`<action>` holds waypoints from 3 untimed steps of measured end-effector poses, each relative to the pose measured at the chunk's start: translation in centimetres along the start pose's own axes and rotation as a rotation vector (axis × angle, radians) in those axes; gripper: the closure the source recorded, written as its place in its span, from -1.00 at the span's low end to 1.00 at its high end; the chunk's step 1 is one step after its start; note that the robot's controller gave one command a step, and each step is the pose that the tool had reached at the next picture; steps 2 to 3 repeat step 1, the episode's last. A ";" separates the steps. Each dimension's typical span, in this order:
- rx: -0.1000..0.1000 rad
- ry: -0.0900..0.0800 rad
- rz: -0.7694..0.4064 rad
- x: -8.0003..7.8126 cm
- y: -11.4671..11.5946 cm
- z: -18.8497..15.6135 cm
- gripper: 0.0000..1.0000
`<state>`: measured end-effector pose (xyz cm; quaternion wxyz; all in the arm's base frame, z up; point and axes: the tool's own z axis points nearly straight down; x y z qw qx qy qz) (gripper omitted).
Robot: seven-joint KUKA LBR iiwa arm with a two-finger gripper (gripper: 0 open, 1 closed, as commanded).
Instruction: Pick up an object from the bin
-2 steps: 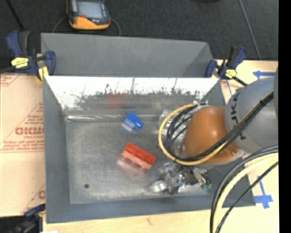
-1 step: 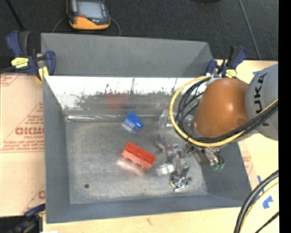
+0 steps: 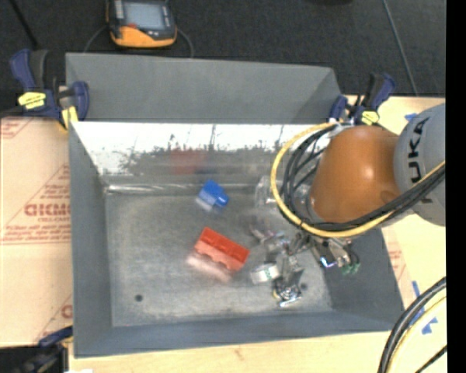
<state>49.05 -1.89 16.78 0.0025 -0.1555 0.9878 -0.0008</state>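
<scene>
Camera view: one red brick [image 3: 221,249], one blue block [image 3: 212,196].

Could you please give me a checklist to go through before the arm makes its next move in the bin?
1. The gripper is inside the bin, low over the front right of its floor: ok.
2. Whether the gripper is open or shut: cannot tell.
3. Whether anything is held: cannot tell.
4. The red block lies free in mid-floor, left of the gripper and apart from it: ok.
5. The blue block lies near the back wall, away from the gripper: ok.
6. Whether the small pale thing right beside the gripper is touched: cannot tell.
</scene>
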 end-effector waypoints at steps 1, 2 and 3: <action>0.002 -0.004 -0.010 0.5 -0.4 -5.9 1.00; 0.002 -0.004 -0.010 0.5 -0.4 -5.9 1.00; 0.002 -0.004 -0.010 0.5 -0.4 -5.9 1.00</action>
